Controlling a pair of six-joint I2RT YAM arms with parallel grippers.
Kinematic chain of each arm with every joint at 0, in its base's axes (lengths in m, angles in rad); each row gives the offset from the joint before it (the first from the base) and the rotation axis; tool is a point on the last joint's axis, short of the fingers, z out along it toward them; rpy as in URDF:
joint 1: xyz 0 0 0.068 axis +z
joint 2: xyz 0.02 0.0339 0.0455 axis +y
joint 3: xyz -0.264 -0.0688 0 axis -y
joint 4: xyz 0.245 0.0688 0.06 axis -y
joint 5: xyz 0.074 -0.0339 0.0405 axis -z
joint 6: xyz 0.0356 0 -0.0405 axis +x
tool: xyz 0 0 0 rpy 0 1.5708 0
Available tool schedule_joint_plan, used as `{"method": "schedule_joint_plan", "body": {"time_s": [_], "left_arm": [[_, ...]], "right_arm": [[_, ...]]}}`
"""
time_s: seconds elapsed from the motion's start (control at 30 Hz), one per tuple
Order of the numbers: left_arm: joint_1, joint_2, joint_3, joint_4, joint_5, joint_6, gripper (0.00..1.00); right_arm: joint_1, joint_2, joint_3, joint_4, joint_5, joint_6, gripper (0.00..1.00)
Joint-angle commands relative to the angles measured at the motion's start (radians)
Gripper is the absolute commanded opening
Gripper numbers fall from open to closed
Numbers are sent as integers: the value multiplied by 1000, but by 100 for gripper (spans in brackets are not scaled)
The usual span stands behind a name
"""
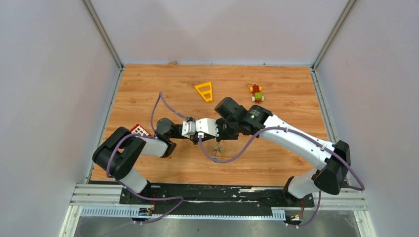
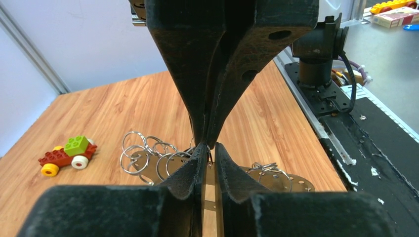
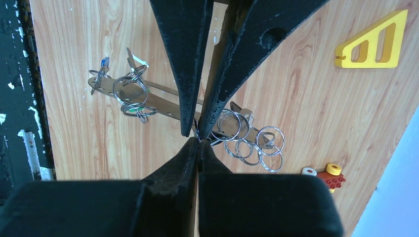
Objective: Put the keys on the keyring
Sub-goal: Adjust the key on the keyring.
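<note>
Black fingertips meet tip to tip just above the keyring (image 3: pixel 163 102), a long silver piece lying on the table (image 3: pixel 296 98). The right gripper (image 3: pixel 197 143) has its jaws pressed together. The left gripper (image 2: pixel 211 148) has its jaws a slit apart, and I cannot tell whether either pinches anything. Keys (image 3: pixel 103 66) with blue and green tags and small rings (image 3: pixel 269 143) cluster on and beside the keyring. None looks clearly threaded, so most of the task seems left. The triangle (image 3: pixel 373 42) and toy car (image 3: pixel 330 177) lie well apart.
</note>
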State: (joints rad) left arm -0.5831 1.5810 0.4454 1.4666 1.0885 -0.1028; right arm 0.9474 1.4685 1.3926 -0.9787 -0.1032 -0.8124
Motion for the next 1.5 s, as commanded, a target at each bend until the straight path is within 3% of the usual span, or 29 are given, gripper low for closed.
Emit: {"method": "schedule_joint_plan", "body": {"time_s": [0.0, 0.33, 0.6, 1.23, 1.47], "left_arm": [[-24, 3, 15, 141, 13, 20, 15], [-25, 16, 9, 141, 11, 34, 5], [-26, 19, 9, 142, 4, 36, 22], [-24, 27, 15, 141, -16, 35, 29], [-25, 25, 18, 141, -23, 26, 15]], "right_arm": [[-11, 1, 14, 44, -9, 23, 0], [-50, -13, 25, 52, -67, 38, 0], [-57, -28, 22, 57, -77, 40, 0], [-62, -48, 24, 58, -133, 45, 0], [-64, -47, 17, 64, -136, 48, 0]]}}
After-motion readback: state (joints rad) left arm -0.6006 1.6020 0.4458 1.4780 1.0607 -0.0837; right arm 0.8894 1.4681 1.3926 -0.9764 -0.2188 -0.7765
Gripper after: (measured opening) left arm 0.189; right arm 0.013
